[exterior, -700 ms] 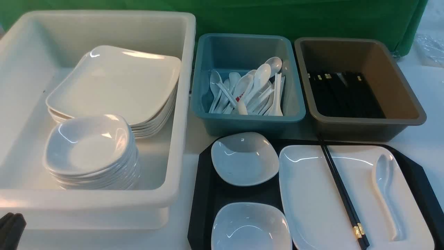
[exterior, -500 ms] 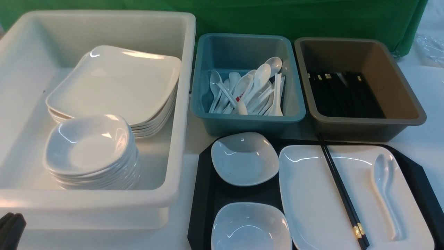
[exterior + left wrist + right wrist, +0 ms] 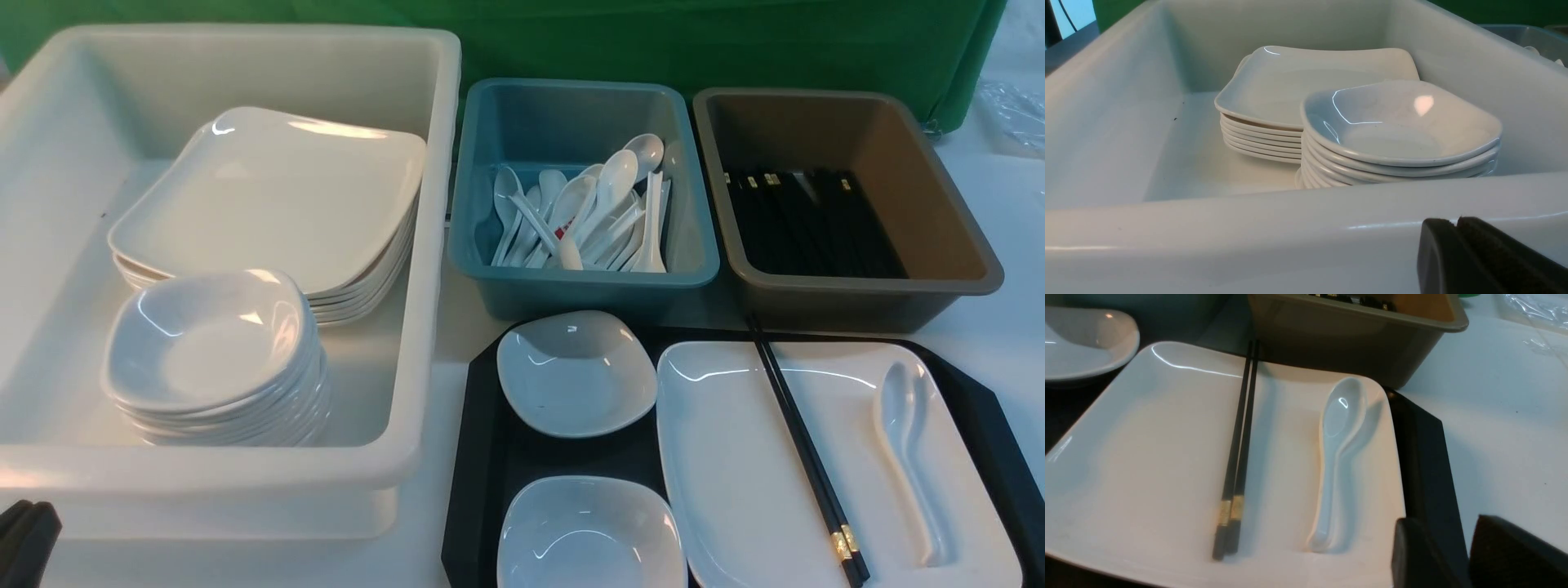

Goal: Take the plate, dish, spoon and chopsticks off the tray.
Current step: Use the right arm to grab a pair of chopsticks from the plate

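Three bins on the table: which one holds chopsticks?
The brown rectangular plastic bin on the robot's right: black chopsticks lie in it. The blue plastic bin holds white spoons; the large white tub holds stacked plates and dishes.

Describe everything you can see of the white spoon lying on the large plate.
The spoon is glossy white, ceramic-looking, with a deep oval bowl and a long grooved handle. It lies hollow side up on the right part of the plate, bowl toward the brown bin, handle toward the robot, beside the chopsticks but apart from them. Only the plate touches it.
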Action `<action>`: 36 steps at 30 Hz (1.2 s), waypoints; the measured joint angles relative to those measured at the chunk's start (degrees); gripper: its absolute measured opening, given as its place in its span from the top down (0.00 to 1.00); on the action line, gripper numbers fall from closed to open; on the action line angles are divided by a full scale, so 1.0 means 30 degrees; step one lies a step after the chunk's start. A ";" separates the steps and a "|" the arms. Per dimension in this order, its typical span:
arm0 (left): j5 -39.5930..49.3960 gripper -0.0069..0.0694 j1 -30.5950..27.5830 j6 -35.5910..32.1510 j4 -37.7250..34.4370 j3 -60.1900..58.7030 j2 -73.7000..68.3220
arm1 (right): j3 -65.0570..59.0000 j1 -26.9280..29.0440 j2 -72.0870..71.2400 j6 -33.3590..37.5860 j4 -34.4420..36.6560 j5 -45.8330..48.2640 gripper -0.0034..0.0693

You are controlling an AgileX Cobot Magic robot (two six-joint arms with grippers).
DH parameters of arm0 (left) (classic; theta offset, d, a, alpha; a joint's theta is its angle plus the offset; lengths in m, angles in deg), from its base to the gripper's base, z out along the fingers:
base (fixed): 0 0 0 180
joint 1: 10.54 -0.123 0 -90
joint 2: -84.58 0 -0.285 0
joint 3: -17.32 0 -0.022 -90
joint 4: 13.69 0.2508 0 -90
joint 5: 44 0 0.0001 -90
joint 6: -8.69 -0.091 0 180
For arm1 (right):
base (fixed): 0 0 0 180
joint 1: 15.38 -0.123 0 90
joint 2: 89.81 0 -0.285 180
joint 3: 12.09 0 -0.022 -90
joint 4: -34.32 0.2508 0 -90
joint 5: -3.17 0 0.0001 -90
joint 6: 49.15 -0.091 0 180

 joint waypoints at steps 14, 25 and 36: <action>-0.3414 0.89 0.0000 0.0729 -0.3649 0.0000 0.0000 | 0.0000 0.0000 0.0000 0.0000 0.0000 -0.0902 0.62; -0.8919 0.89 0.0000 0.6739 -0.7018 0.0000 0.0000 | 0.0000 0.0000 0.0000 -0.7305 0.5461 -0.4775 0.62; -0.9708 0.89 0.0000 1.0795 -0.3011 0.4352 -0.0696 | 0.0000 0.0000 0.0000 -1.0371 0.5769 -1.0791 0.62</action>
